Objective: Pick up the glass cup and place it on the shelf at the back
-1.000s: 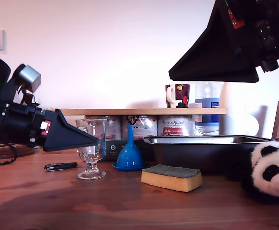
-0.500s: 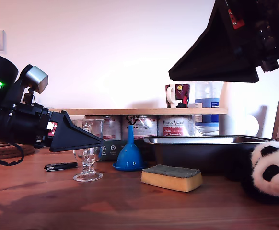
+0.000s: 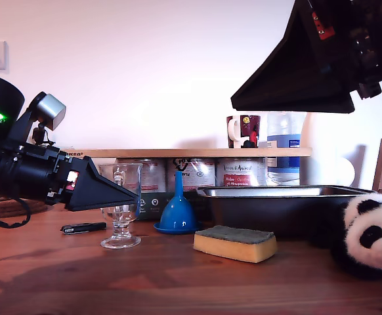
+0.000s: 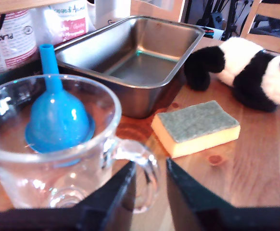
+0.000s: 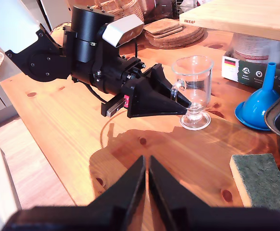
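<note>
The glass cup (image 3: 121, 215) stands upright on the wooden table toward the exterior view's left, its handle facing my first gripper (image 3: 137, 194). In the first wrist view the cup (image 4: 15, 163) fills the near field, and its handle sits between the two black fingers of my first gripper (image 4: 149, 166), which is shut on it. The second wrist view shows the same grip on the cup (image 5: 193, 86). My second gripper (image 3: 237, 104) hangs high at the exterior view's upper right, shut and empty (image 5: 146, 163). The shelf (image 3: 191, 152), a light-wood plank, lies on tins behind the cup.
A blue funnel (image 3: 177, 213) stands just beyond the cup. A metal baking tray (image 3: 276, 197), a sponge (image 3: 235, 243) and a toy panda (image 3: 371, 233) are toward the exterior view's right. A patterned mug (image 3: 243, 130) occupies the shelf's right end, and a bottle stands behind the shelf.
My first gripper rose and pushed in at the cup's handle. The cup slid a little toward the exterior view's left. The second arm stayed still.
</note>
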You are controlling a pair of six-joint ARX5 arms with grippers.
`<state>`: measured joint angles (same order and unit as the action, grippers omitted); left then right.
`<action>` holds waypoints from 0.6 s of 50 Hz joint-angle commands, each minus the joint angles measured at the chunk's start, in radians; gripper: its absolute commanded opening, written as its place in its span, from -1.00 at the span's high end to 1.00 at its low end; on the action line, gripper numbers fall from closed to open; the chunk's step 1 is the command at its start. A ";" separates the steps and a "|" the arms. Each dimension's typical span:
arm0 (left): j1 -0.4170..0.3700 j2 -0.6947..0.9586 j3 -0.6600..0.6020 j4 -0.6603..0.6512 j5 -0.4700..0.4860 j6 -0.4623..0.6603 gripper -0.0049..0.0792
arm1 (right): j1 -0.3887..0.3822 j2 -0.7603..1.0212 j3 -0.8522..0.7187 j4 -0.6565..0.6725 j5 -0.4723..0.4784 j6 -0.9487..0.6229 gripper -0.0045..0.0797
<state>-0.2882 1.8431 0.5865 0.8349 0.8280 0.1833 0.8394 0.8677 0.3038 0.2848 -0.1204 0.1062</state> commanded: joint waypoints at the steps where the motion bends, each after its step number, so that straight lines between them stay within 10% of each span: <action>1: -0.003 0.016 0.004 0.003 0.001 0.005 0.63 | 0.005 0.005 0.001 0.010 0.000 0.002 0.92; 30: -0.003 0.016 0.004 0.003 0.001 0.035 0.94 | 0.005 0.005 0.001 -0.002 0.000 0.002 0.92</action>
<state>-0.2874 1.8423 0.6067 0.8463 0.8280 0.2188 0.8394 0.8677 0.3038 0.2813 -0.1204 0.1062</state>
